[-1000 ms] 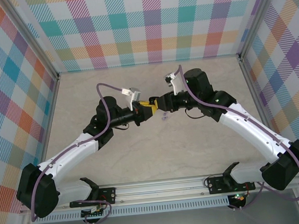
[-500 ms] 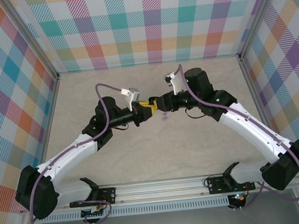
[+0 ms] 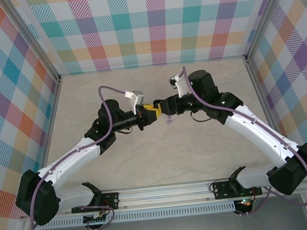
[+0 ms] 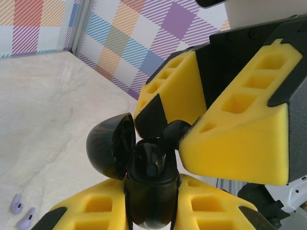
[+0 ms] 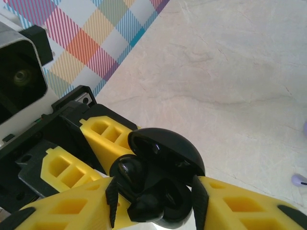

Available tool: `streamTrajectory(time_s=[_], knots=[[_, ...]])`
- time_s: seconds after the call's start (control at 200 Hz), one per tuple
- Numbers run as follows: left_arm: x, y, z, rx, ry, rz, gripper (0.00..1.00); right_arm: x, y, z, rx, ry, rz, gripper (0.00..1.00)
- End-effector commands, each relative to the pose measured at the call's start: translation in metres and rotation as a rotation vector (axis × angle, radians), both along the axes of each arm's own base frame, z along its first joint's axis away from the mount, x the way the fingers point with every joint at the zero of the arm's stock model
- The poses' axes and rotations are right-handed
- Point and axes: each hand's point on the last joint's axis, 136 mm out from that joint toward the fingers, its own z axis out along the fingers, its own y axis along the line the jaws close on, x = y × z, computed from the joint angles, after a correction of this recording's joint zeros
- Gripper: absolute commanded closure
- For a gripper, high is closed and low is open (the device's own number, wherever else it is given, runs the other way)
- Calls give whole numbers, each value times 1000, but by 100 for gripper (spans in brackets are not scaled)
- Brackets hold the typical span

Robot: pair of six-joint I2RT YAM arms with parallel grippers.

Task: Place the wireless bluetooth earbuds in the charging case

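The left gripper (image 3: 152,113) clamps the open case (image 4: 148,184), and the right gripper (image 3: 161,108), part open, is around a black earbud (image 4: 173,132) in the case.

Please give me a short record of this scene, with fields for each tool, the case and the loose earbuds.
left tool: shut on the black charging case, above the table
right tool: part open around a black earbud at the case's opening
case lid: open
lavender earbuds: two, lying loose on the table
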Motion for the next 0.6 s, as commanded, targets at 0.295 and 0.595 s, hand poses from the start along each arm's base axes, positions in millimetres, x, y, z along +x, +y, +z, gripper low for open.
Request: streamTrajectory(time_s=[0.295,0.595], knots=[[-4,1,29,-45,-96,3,86,-6,-5,20,10,-47,-2,50],[-3,4,30,-43,-98,24,86,-1,-13,13,-26,-45,-49,50]])
